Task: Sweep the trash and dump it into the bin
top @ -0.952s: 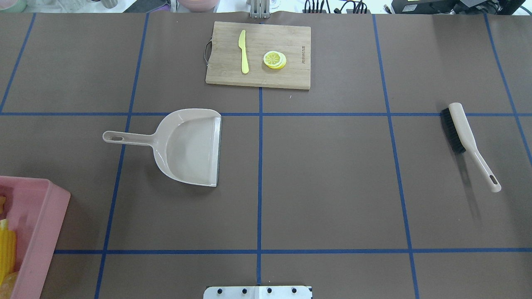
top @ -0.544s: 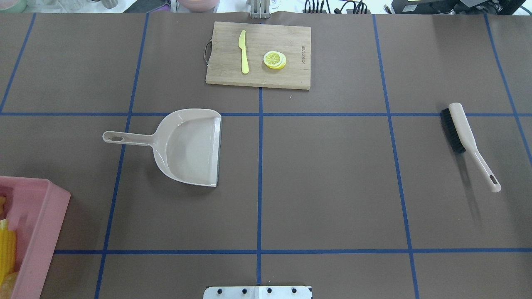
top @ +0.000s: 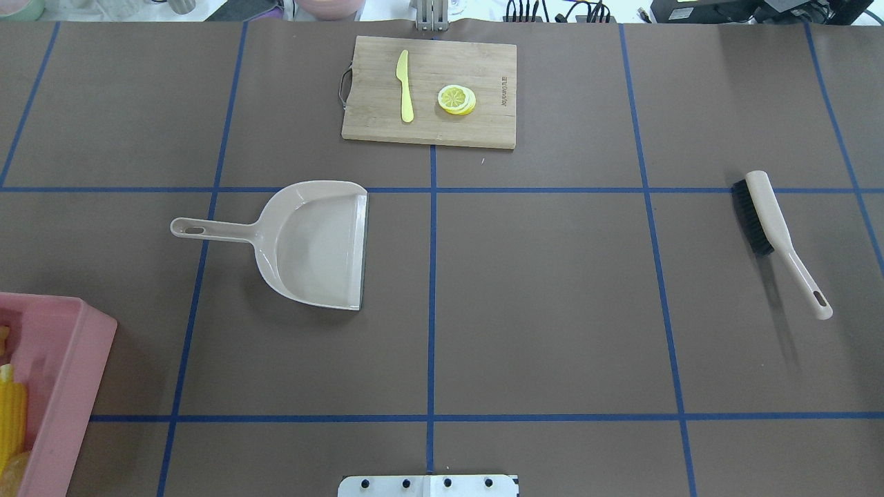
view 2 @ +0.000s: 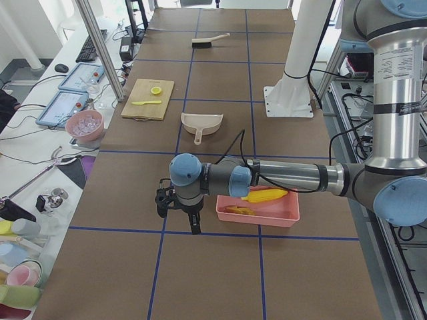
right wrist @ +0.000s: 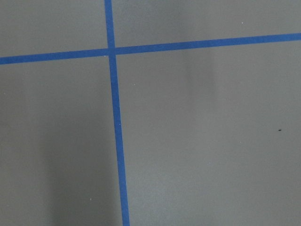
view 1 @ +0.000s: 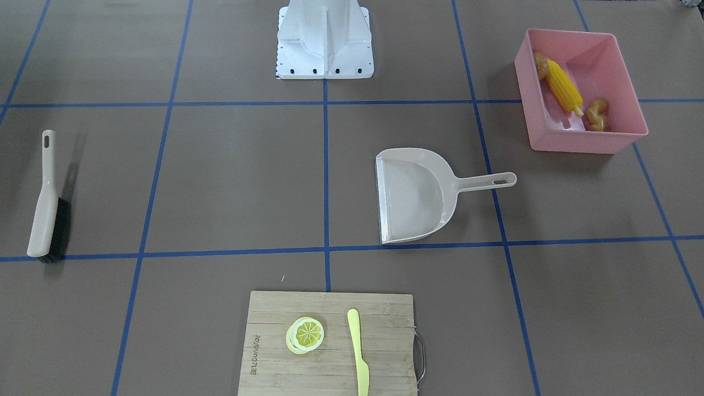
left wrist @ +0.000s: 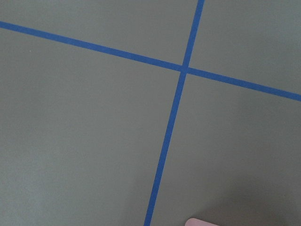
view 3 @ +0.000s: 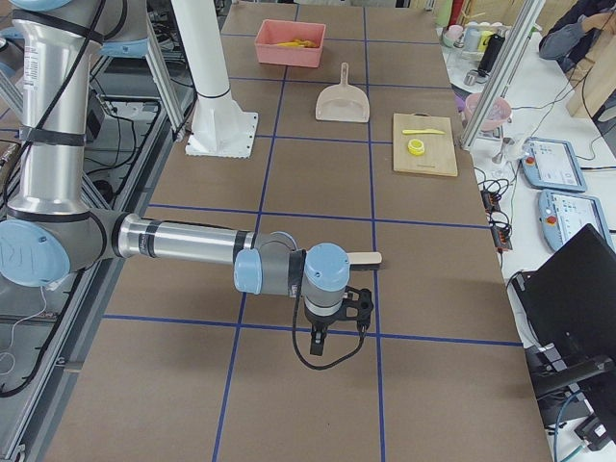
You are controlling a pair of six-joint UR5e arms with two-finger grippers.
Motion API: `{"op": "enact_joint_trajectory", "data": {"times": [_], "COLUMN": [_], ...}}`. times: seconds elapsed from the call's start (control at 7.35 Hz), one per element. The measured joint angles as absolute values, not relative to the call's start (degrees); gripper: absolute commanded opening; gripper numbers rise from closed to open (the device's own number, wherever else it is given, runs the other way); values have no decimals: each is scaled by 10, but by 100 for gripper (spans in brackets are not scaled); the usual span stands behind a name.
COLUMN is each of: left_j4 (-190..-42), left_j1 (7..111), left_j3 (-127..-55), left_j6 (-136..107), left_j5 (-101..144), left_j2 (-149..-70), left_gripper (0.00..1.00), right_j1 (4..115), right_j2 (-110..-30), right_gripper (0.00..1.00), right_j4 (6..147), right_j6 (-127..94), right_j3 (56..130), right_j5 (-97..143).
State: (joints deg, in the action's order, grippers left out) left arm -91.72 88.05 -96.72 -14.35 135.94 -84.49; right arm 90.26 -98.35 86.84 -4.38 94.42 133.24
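Bright, even overhead light, soft shadows beside brush (top: 784, 243) and bin (view 1: 577, 142), sharp focus

A brown table cover (top: 552, 310) is marked into squares by blue tape lines (top: 431, 345). At its far edge lies a rectangular bamboo cutting board (top: 428, 83) with a metal handle (top: 341, 86) on its short side. On the board are a pale yellow plastic knife (top: 405, 86) and, beside it but apart, a small stack of yellow lemon slices (top: 456, 99). Nearer, a beige-grey plastic dustpan (top: 314, 245) lies flat, overlapping a crosswise tape line. Well apart from it, a beige hand brush with black bristles (top: 773, 217) lies across that same line.
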Motion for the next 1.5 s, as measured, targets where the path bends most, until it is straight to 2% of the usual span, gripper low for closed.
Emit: {"op": "enact_joint_trajectory", "data": {"times": [1.09,1.5], "left_j4": [-954,-954], "left_j1": [886,886], "left_j3": [-928,-949], "left_j6": [-133,-136], "left_j5": [1355,1352], "left_j2": [-885,-886], "left_gripper": [98,98], "right_j1": [903,903], "right_j2": [-983,-984], "right_gripper": [100,100], "right_j4": [868,868], "right_j6": [-43,-43], "right_j3": [943,942], "right_j5": [1333,1332]}}
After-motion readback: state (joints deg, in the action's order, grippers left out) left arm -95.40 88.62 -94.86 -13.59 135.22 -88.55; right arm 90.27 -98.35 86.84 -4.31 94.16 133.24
